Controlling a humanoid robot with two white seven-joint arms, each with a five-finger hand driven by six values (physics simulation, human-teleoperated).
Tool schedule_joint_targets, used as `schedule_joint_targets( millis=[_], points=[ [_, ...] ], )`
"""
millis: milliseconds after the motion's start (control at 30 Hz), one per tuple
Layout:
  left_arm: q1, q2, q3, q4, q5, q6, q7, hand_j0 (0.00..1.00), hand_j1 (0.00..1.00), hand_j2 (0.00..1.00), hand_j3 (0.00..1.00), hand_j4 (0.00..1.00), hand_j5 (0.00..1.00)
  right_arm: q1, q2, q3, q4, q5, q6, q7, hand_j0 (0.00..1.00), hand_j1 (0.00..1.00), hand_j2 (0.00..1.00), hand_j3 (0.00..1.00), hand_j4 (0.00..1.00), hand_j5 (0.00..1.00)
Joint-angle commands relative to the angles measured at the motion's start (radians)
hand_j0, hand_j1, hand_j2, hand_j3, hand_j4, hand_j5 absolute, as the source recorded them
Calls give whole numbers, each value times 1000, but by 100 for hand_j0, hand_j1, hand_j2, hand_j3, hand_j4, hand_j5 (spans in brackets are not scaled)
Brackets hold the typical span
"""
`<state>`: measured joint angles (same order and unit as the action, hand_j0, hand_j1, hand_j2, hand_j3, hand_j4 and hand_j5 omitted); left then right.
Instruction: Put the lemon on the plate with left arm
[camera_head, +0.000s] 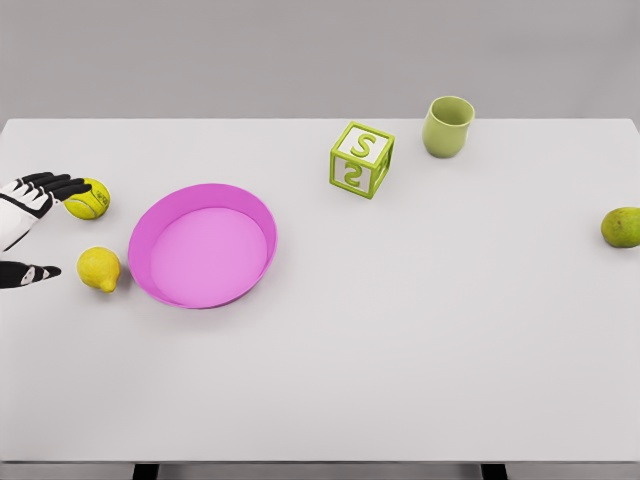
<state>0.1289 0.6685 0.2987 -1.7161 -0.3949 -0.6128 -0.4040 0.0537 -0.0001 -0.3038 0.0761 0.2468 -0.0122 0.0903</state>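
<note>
A yellow lemon (99, 268) lies on the white table just left of the pink plate (170, 216). My left hand (42, 228) comes in from the left edge, open, its fingers (55, 184) spread toward a tennis ball and its thumb (30, 273) a short way left of the lemon. The hand holds nothing and does not touch the lemon. The plate has nothing on it.
A yellow-green tennis ball (87, 198) sits right at my fingertips, behind the lemon. A green letter block (361, 159) and a green cup (447, 126) stand at the back. A green-yellow fruit (622, 227) lies at the right edge.
</note>
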Motion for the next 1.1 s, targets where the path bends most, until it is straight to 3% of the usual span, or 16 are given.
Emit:
schedule_joint_targets(
  millis=[0, 333, 400, 500, 600, 667, 833, 900, 1067],
  points=[
    [-2, 0, 2, 0, 7, 2, 1, 100, 100, 100, 100, 100, 100, 0, 0, 0, 1, 0, 0, 0, 100, 100, 100, 100, 100, 100],
    [-2, 0, 14, -3, 11, 2, 1, 100, 100, 100, 100, 100, 100, 0, 0, 0, 1, 0, 0, 0, 100, 100, 100, 100, 100, 100],
    [-5, 8, 14, -20, 62, 2, 2, 100, 100, 100, 100, 100, 100, 0, 0, 0, 1, -1, 0, 0, 100, 100, 100, 100, 100, 100],
    [-3, 8, 8, -30, 70, 2, 2, 100, 100, 100, 100, 100, 100, 0, 0, 0, 1, 0, 0, 0, 100, 100, 100, 100, 100, 100],
    [49, 40, 5, -33, 169, 2, 1, 100, 100, 100, 100, 100, 100, 0, 0, 0, 1, 0, 0, 0, 100, 100, 100, 100, 100, 100],
    [92, 103, -46, -34, 232, 2, -22, 100, 100, 100, 100, 100, 100, 0, 0, 0, 1, 0, 0, 0, 100, 100, 100, 100, 100, 100],
    [87, 171, -95, -33, 378, 2, -205, 100, 100, 100, 100, 100, 100, 0, 0, 0, 1, 0, 0, 0, 100, 100, 100, 100, 100, 100],
    [68, 192, -107, -33, 426, 2, -207, 100, 100, 100, 100, 100, 100, 0, 0, 0, 1, 0, 0, 0, 100, 100, 100, 100, 100, 100],
    [29, 191, -122, -22, 447, 54, -207, 100, 100, 100, 100, 100, 100, 0, 0, 0, 1, 0, 0, 0, 100, 100, 100, 100, 100, 100]
  ],
)
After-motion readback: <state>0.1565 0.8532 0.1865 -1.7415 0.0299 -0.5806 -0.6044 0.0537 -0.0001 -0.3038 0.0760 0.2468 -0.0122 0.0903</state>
